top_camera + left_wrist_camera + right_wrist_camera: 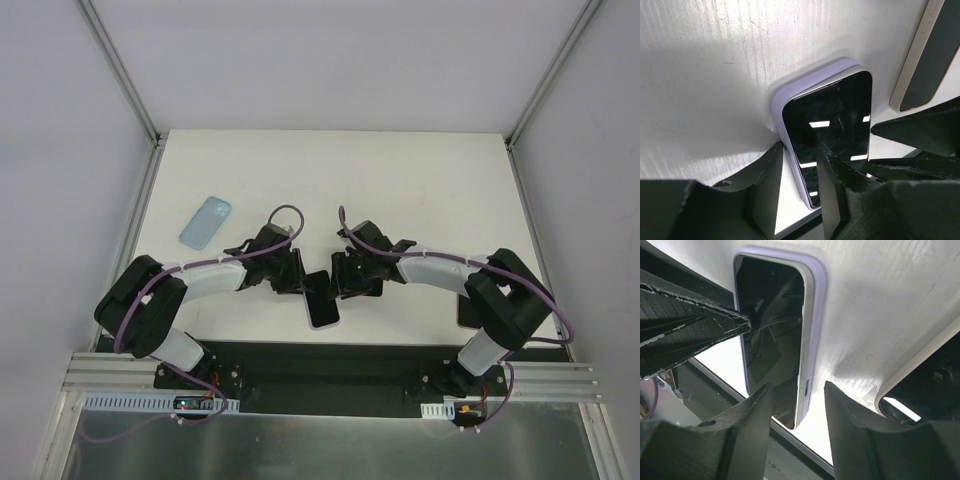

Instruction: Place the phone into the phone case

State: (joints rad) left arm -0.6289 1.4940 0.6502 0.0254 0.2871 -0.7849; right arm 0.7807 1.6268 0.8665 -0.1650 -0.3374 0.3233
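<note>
The phone (323, 310), black screen with a silver rim, lies face up in a lavender phone case (777, 100) near the table's front edge. In the right wrist view the phone's (772, 325) long edge stands a little above the case (817, 315) rim. My left gripper (800, 146) is open; one finger is on the table outside the case and the other is over the screen (832, 115). My right gripper (797, 385) is open and straddles the phone's other long edge near its lower corner. In the top view the left gripper (298, 280) and right gripper (345, 285) flank the phone.
A light blue case (205, 222) lies at the far left. A second phone with a beige rim (922, 60) lies to the right, partly under my right arm (466, 312), and shows in the right wrist view (920, 385). The table's front edge (790, 435) is right beside the phone.
</note>
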